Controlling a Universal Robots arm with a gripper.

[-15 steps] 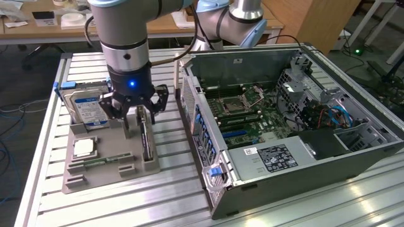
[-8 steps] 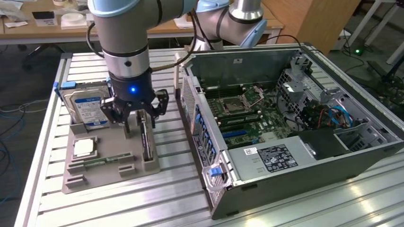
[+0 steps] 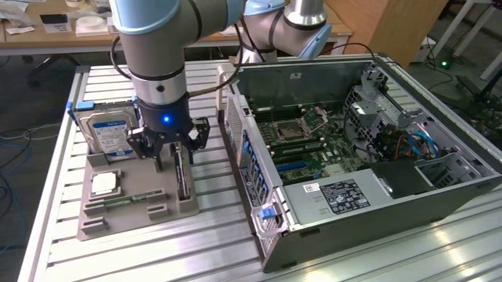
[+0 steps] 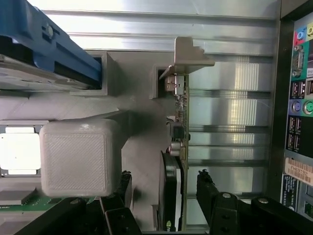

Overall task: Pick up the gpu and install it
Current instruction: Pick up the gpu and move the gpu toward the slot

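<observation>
Status: we have open fingers (image 4: 209,192) straddling the thin green-board gpu (image 4: 177,142), edge-on, long axis running between them.

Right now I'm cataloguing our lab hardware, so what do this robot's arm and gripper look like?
The arm is made of thick silver-grey cylindrical segments with pale blue joint caps. A dark cable loops off its wrist. The gripper is black, with a glowing blue light on its body and slim black fingers.
</observation>
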